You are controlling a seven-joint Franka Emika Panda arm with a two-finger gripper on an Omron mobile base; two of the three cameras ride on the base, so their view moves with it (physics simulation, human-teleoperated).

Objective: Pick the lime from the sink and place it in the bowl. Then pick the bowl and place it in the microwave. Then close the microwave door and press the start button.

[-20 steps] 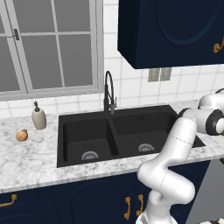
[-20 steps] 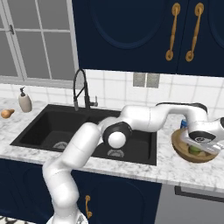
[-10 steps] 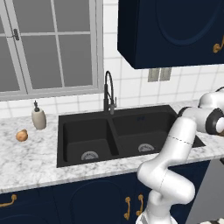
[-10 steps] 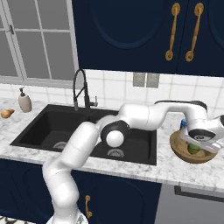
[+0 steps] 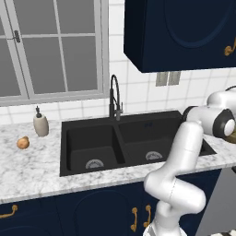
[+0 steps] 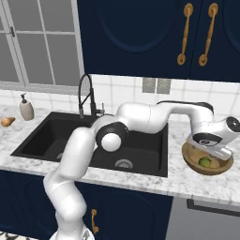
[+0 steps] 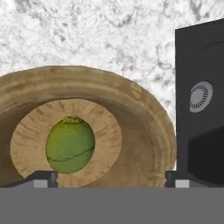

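Observation:
The lime lies free in the middle of the wooden bowl. The bowl stands on the marble counter just right of the black sink, with the lime showing green inside it. My gripper hovers straight above the bowl, open, its fingertips spread wide on either side of the lime and nothing between them. In the right base view the gripper hangs close over the bowl's rim. The sink's right basin and drain lie beside the bowl. The microwave is out of view.
A black arched tap rises behind the sink. On the left counter stand a soap dispenser and an orange-brown lump. Dark blue cabinets hang overhead. A grey appliance front sits below the bowl.
My hand has lifted slightly and shifted a little left above the bowl. The lime stays lying in the bowl.

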